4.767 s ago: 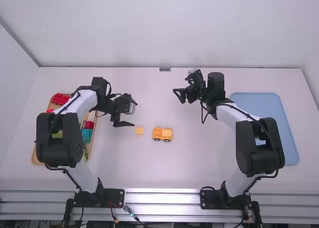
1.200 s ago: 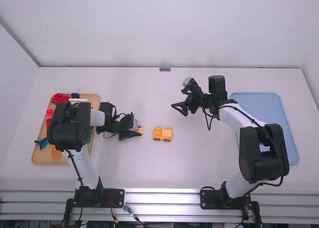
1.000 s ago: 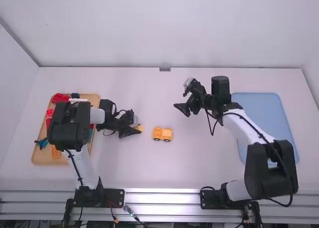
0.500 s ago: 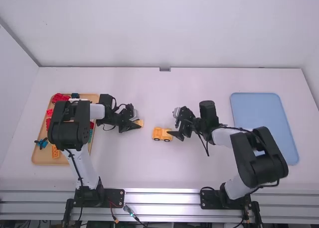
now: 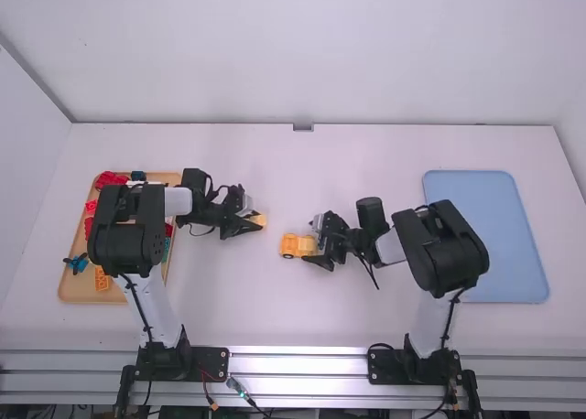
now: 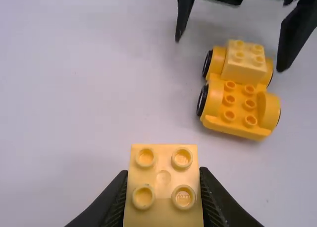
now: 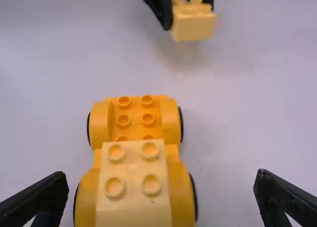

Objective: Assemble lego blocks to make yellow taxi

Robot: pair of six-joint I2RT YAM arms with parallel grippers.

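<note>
Wide right gripper (image 5: 317, 247) flanks toy car (image 5: 295, 246); left gripper (image 5: 255, 222) grips yellow brick (image 5: 262, 220)

A strip of table (image 5: 229, 318) separates the brick from the car. The right gripper's fingers are spread on either side of the car's brick-topped end, with room between each and its sides; the studded end faces the held brick. Table surface stretches beyond both grippers to the back wall (image 5: 412, 62). Leftward, the left arm crosses over the wooden tray (image 5: 78, 295) of blocks (image 5: 102, 278); rightward, the right arm overlaps the blue tray's (image 5: 513, 254) edge.
</note>
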